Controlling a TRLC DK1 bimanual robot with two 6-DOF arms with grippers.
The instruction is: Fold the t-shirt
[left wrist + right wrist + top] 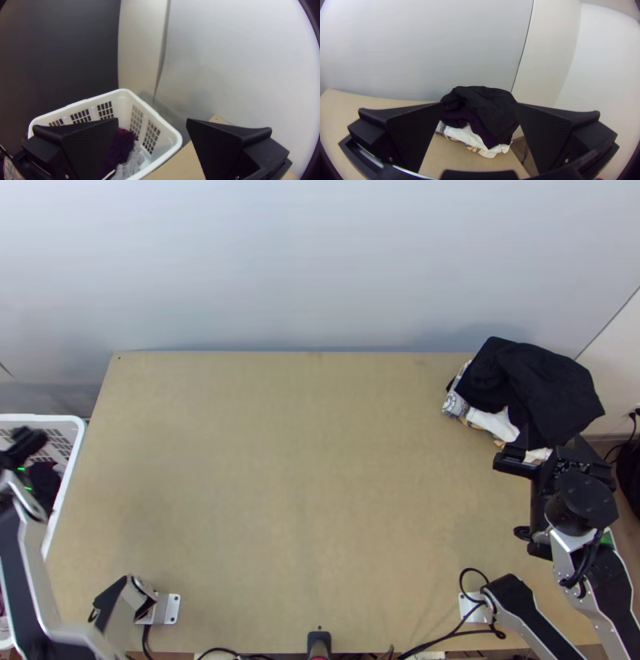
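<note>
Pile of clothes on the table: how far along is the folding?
Partway, perhaps. Done: the pile at the far right looks set aside, though I can't tell whether it includes the t-shirt. In hand: nothing; the left gripper over the basket and right gripper near the pile are open. Left: probably the basket's purple and grey clothes.

Laundry basket (77,444) under the left gripper (26,442), which is motion-blurred: cut off by the top view's edge; purple garment (124,146), partly hidden behind one finger (90,143).
</note>
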